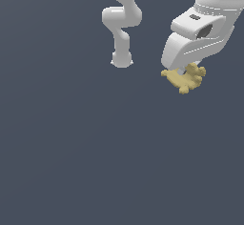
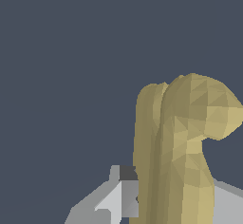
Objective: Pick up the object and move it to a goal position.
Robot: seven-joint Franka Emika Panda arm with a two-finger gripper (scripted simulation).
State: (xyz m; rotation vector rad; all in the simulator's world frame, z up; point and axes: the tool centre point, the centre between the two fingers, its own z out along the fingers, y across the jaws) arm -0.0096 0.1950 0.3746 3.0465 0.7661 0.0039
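The gripper [image 1: 183, 72] was closed around the object [image 1: 185, 79], a small tan lump with knobs, at the exterior view's upper right. It looked stiff, light and matte, unlikely to slip; its narrow middle between the knobs seemed the best hold.

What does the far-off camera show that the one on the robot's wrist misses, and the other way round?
Only the exterior view shows more of the white arm and the bulky wrist housing above the tan-yellow lumpy object, so you see where the object sits in the scene.

Only the wrist view shows the grip up close: a grey finger pressed against the object's side, with its faceted, knobby surface filling the lower right of the frame.

Both show the gripper closed on the object against the same plain dark grey background.
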